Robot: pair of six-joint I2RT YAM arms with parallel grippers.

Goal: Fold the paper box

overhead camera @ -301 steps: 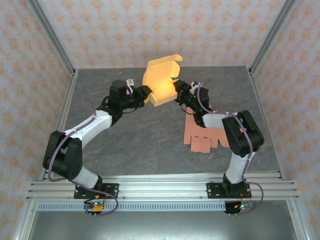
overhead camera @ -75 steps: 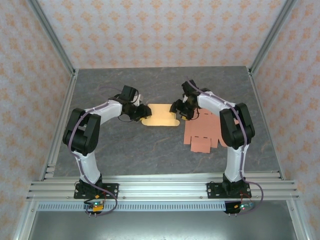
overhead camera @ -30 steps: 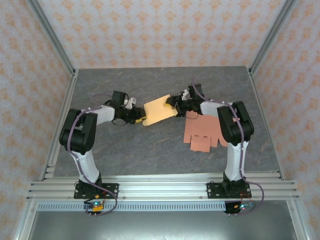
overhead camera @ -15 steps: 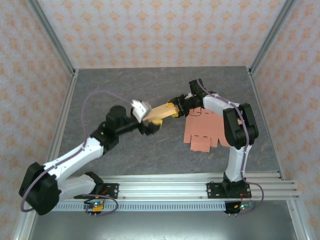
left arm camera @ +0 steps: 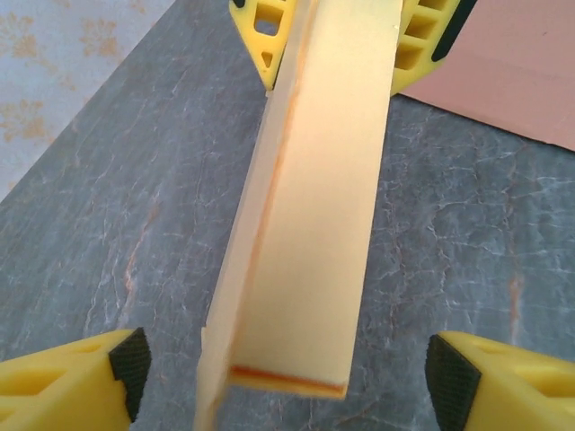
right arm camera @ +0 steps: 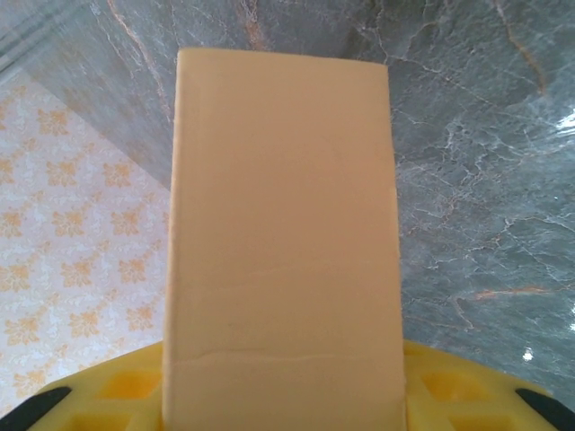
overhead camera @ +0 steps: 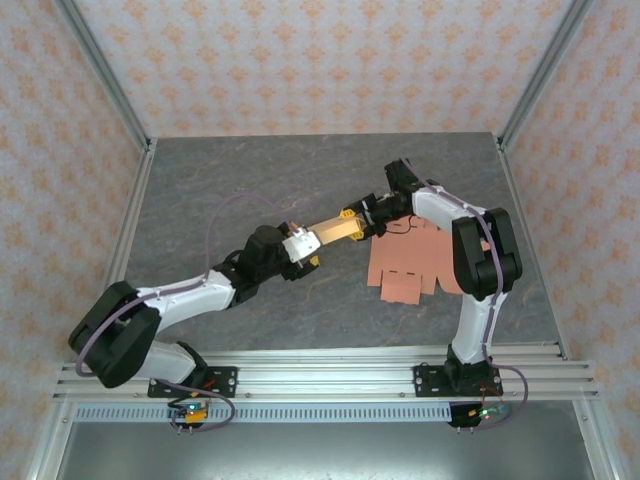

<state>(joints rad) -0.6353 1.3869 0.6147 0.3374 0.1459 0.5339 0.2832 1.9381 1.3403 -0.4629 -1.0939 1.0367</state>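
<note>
The top camera looks down from above and behind my bases, taking in the whole table [overhead camera: 200, 190]. Both wrist cameras sit close, facing each other along the same yellow box [left arm camera: 314, 197]; my right gripper [left arm camera: 346, 45] shows at the left one's upper edge.

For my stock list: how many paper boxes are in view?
2. The yellow box is held above the table; the pink box lies flat on it, further right.
</note>
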